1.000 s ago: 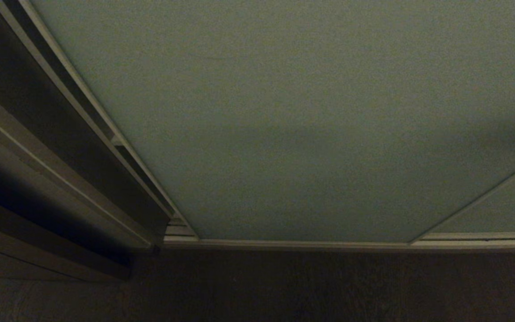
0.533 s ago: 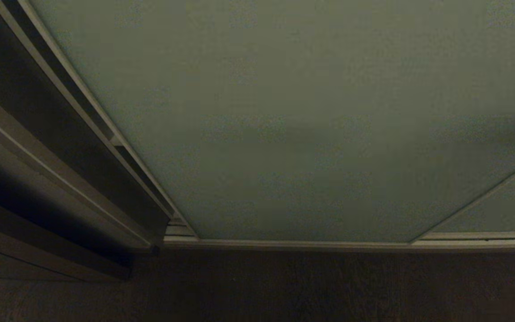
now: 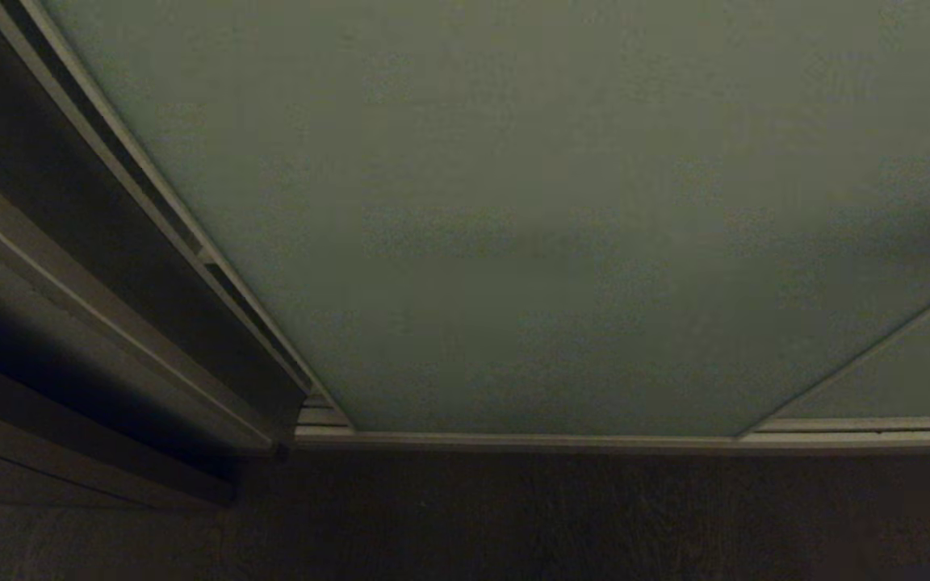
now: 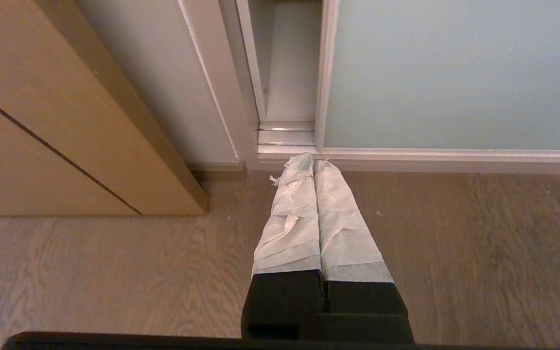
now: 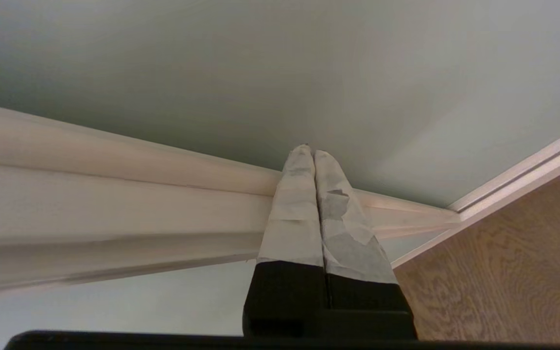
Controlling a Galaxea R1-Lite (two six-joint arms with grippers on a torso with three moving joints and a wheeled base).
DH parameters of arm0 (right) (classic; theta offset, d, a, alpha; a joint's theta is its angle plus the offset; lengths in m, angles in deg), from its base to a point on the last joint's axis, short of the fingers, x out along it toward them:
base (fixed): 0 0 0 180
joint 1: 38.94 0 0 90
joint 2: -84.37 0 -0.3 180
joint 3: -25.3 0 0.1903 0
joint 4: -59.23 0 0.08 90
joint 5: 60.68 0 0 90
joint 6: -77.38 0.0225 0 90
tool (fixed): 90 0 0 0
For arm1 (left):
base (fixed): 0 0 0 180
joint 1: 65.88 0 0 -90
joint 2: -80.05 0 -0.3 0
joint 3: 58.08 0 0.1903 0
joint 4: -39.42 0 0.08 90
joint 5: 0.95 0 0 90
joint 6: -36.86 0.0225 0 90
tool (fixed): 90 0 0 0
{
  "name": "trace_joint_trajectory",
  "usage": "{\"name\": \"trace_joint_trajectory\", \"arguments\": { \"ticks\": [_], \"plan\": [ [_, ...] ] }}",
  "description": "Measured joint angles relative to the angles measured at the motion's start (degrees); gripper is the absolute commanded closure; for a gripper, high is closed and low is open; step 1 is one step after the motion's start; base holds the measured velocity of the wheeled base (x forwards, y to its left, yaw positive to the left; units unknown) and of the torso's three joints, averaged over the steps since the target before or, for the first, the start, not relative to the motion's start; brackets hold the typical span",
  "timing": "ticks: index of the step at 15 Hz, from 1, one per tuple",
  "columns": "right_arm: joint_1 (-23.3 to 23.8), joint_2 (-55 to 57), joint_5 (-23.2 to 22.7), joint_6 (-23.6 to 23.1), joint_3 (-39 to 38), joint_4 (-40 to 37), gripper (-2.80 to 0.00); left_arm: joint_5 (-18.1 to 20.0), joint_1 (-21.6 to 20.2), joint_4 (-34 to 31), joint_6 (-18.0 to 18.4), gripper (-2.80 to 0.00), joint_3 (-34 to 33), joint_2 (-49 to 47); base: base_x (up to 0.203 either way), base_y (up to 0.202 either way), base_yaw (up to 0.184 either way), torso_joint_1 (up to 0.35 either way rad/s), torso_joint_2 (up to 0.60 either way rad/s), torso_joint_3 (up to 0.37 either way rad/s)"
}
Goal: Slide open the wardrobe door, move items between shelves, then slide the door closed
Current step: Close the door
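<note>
The sliding wardrobe door [image 3: 554, 226], a pale grey-green panel with a slim cream frame, fills the head view, and neither gripper shows there. My right gripper [image 5: 309, 149] is shut and empty. Its taped fingertips rest at the door panel [image 5: 260, 58], just past the cream upright frame [image 5: 114, 194]. My left gripper [image 4: 313, 160] is shut and empty too, parked low over the floor and pointing at the door's bottom left corner [image 4: 320, 146]. A narrow white gap [image 4: 287, 73] shows between the door's left edge and the wardrobe side. The items and the shelves are hidden behind the door.
A second grey-green panel [image 3: 917, 371] overlaps at the right. Brown wooden trim [image 3: 69, 387] and a wooden cabinet side [image 4: 42, 121] stand to the left of the wardrobe. Wood-grain floor [image 4: 455, 253] runs along the bottom track [image 3: 554, 440].
The door's left edge has crept slightly to the left while the trim and floor stay put. The head view has grown a little darker.
</note>
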Motion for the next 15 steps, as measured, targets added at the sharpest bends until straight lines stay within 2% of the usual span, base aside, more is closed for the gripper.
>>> {"name": "trace_joint_trajectory", "arguments": {
  "ticks": [9,12,15],
  "plan": [
    [-1.6,-5.8,-0.9,-0.8,-3.7,0.2,0.0,0.0,0.0,0.0,0.0,0.0,0.0,0.0,0.0,0.0,0.0,0.0,0.0,0.0],
    [-1.7,-10.2,-0.2,-5.1,-6.6,2.3,0.0,0.0,0.0,0.0,0.0,0.0,0.0,0.0,0.0,0.0,0.0,0.0,0.0,0.0],
    [-2.2,-16.5,3.2,-10.1,-13.3,9.5,0.0,0.0,0.0,0.0,0.0,0.0,0.0,0.0,0.0,0.0,0.0,0.0,0.0,0.0]
  ]
}}
